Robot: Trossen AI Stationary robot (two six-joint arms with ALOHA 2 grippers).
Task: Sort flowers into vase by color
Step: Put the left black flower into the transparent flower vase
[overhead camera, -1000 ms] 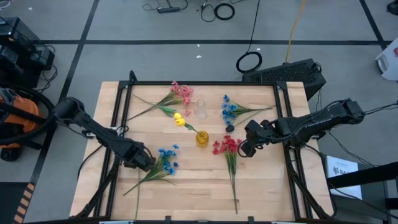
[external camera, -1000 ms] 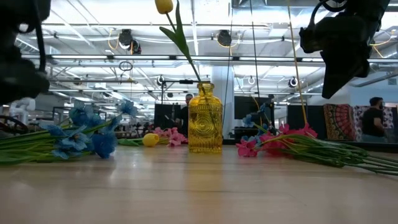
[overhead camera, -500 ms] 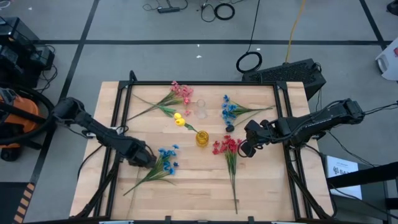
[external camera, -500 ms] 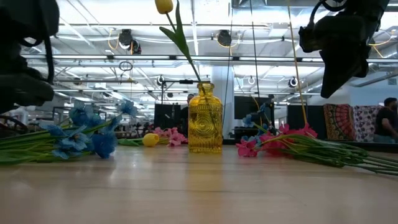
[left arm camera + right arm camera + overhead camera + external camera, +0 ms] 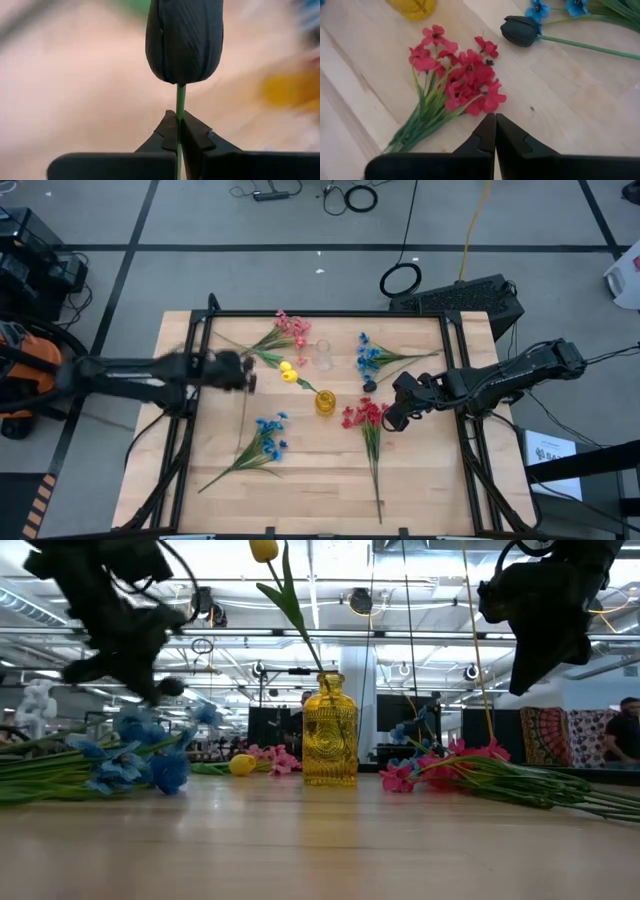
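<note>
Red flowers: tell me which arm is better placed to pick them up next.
Right. The right gripper hangs empty and shut just beside the red flowers, while the left gripper is across the table, clamped on a black tulip.

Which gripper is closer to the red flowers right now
The right. The right gripper hangs just beside the red flowers, on their right-arm side. The left gripper is across the table, beyond the yellow vase, shut on a dark tulip.
</note>
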